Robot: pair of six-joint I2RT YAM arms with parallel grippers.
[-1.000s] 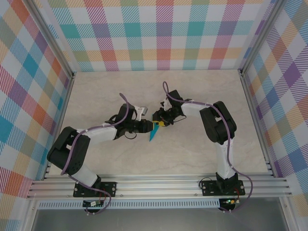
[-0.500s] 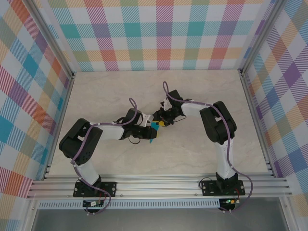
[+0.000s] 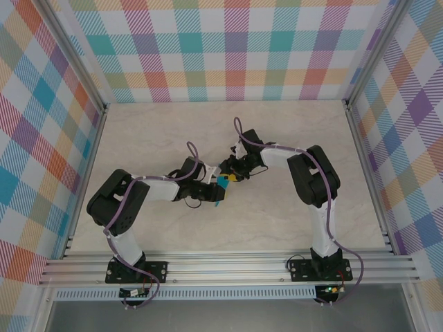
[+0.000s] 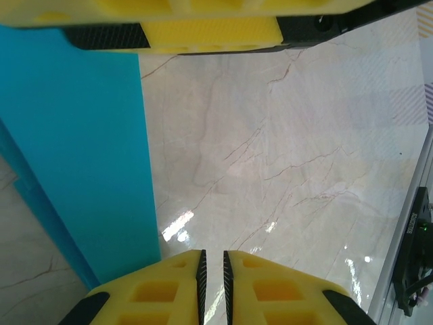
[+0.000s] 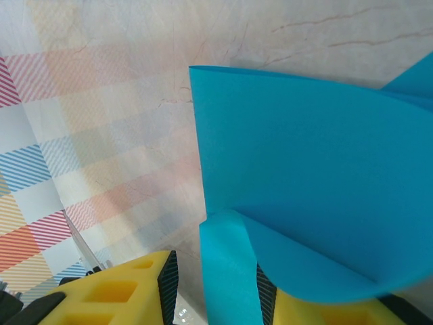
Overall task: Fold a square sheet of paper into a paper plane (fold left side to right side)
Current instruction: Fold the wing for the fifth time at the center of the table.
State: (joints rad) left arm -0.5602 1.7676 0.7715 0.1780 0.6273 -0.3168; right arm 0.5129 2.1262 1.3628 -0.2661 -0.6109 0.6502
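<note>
Where my two grippers meet at mid-table sits the folded cyan-blue paper (image 3: 221,182): plain, unmarked, a broad smooth panel with one flap curling. My right gripper (image 5: 216,271) is part open around that flap. My left gripper (image 4: 212,261), just beside the paper's edge, has its jaws almost together, gripping nothing, over the marble-patterned tabletop (image 3: 291,131).

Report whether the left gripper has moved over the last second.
Yes: the left gripper moved down toward the tabletop and slightly toward the table's front edge.
</note>
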